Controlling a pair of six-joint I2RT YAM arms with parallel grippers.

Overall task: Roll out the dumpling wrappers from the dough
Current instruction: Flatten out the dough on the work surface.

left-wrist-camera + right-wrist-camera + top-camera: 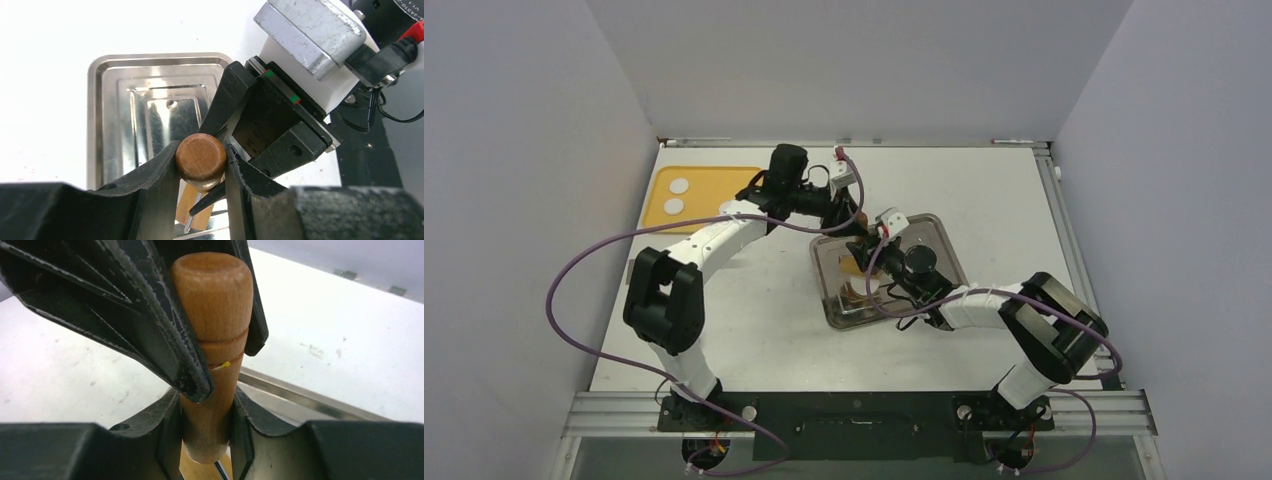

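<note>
Left gripper (202, 167) and right gripper (206, 427) both grasp one rolling pin (212, 300) over the tray (107, 100).
Both grips sit close together on the same wooden handle. Three dough lumps (679, 186) lie on the yellow mat (719, 185) at far left, well apart from both grippers.

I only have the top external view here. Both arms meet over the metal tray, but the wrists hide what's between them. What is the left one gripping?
Observer: The left gripper has its jaws clamped on the rounded end of a wooden rolling pin.
Operator: And the right one?
Observer: The right gripper has its jaws shut on the same handle, on the narrower part beyond its groove.
Operator: Any marks on it?
Observer: A small yellow fleck sits just under that groove.
</note>
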